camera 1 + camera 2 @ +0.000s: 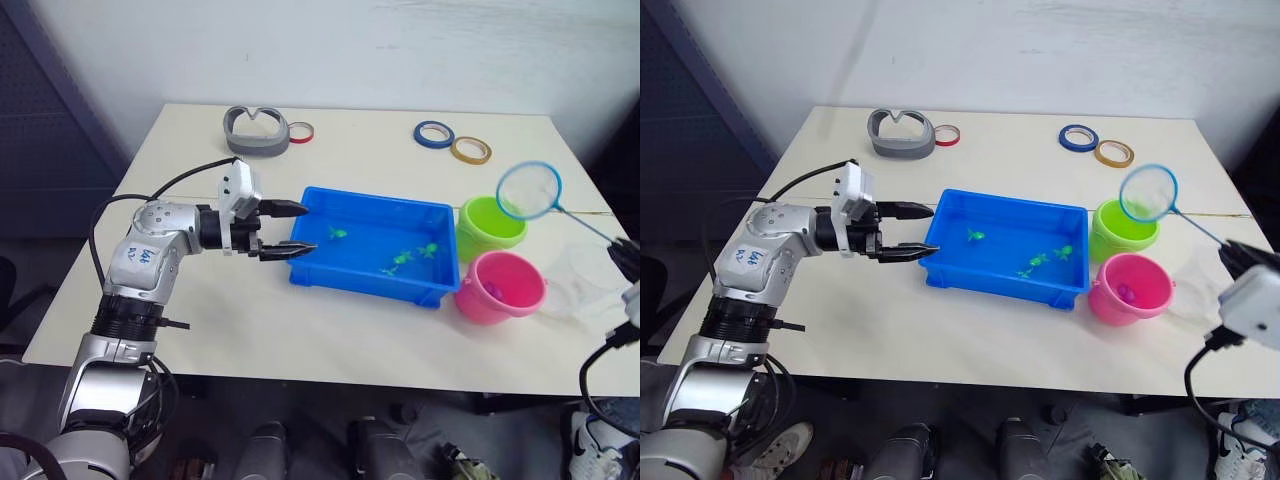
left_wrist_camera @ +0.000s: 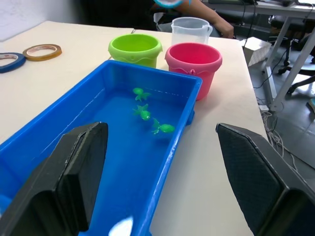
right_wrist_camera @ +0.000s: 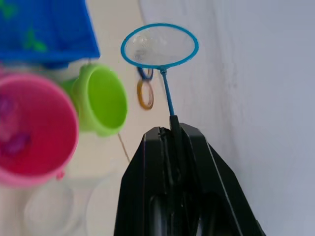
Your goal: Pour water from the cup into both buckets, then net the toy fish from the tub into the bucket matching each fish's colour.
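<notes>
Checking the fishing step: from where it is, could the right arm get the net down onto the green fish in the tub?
Probably yes. The right gripper holds the net raised above the green bucket, beside the tub. Nothing stands between hoop and green fish; the left gripper is at the tub's left end.

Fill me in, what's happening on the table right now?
The right gripper is shut on the net, holding its hoop in the air above the green bucket. The left gripper is open at the near-left end of the blue tub, fingers either side of its corner. Green toy fish float in the tub; something purple lies in the pink bucket. The clear cup stands to the right of the pink bucket.
</notes>
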{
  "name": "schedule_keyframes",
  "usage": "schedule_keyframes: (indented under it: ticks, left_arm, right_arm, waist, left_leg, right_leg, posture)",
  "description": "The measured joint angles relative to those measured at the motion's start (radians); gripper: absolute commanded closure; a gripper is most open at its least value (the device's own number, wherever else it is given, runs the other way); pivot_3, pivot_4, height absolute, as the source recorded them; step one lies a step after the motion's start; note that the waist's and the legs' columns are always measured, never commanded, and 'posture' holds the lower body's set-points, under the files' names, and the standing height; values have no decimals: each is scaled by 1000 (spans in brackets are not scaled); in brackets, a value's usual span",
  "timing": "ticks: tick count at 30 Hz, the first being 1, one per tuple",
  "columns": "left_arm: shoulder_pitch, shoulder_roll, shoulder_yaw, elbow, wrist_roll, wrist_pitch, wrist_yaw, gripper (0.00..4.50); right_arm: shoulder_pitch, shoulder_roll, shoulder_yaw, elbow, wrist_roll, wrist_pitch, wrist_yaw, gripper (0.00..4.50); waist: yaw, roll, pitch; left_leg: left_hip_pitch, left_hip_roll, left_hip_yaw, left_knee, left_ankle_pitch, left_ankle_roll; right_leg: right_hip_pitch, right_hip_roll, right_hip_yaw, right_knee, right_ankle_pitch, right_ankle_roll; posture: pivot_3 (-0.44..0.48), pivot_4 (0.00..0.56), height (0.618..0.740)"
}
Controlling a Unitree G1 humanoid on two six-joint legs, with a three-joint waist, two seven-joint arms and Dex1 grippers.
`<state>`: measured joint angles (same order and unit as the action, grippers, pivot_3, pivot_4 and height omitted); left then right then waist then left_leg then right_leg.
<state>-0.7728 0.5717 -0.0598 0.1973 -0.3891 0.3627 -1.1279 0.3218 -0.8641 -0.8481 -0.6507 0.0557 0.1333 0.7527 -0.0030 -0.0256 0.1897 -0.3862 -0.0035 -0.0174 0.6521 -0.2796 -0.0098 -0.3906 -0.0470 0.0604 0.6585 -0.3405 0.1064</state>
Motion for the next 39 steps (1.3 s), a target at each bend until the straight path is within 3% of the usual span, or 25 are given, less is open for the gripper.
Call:
schedule_keyframes:
  ticks: [2,10,17,22,30,39]
  left_arm:
    - [-1,4,8,6,0,-3,1,659]
    - [34,28,23,-23,1,6,17,659]
    - [52,38,36,-55,0,28,31,659]
    - [57,38,43,-68,-1,37,39,659]
    - [72,54,32,-70,12,42,33,659]
    - [78,71,12,-108,12,101,12,659]
  right_arm:
    - [-33,-9,29,-43,69,129,6,4500]
    - [-243,-94,124,-111,509,978,-14,4500]
    - [-463,-21,140,-123,725,1358,-102,4500]
    - [-522,52,179,-125,757,1467,-177,4500]
    - [-537,136,270,-92,746,1476,-319,4500]
    - [-537,155,303,-42,740,1476,-421,4500]
  waist:
    - [0,0,0]
    - [-1,0,0]
    - [1,0,0]
    - [1,0,0]
    - [-2,0,0]
    - [-1,0,0]
  left_leg:
    - [0,0,0,0,0,0]
    - [-1,-1,-1,0,0,0]
    - [-3,-1,-1,0,0,1]
    - [-4,-2,-1,-1,0,1]
    - [-4,-2,-1,-2,0,1]
    - [-4,-2,-1,-3,0,1]
  right_leg:
    - [0,-1,0,0,0,0]
    - [-1,-7,0,0,0,0]
    - [-2,-8,-1,-2,0,0]
    - [-3,-9,-1,-2,0,0]
    - [-4,-9,-1,-2,0,0]
    - [-4,-9,-1,-4,0,0]
  posture:
    - [0,150,740]
    - [0,150,740]
    - [0,150,740]
    - [0,150,740]
    - [0,150,740]
    - [0,150,740]
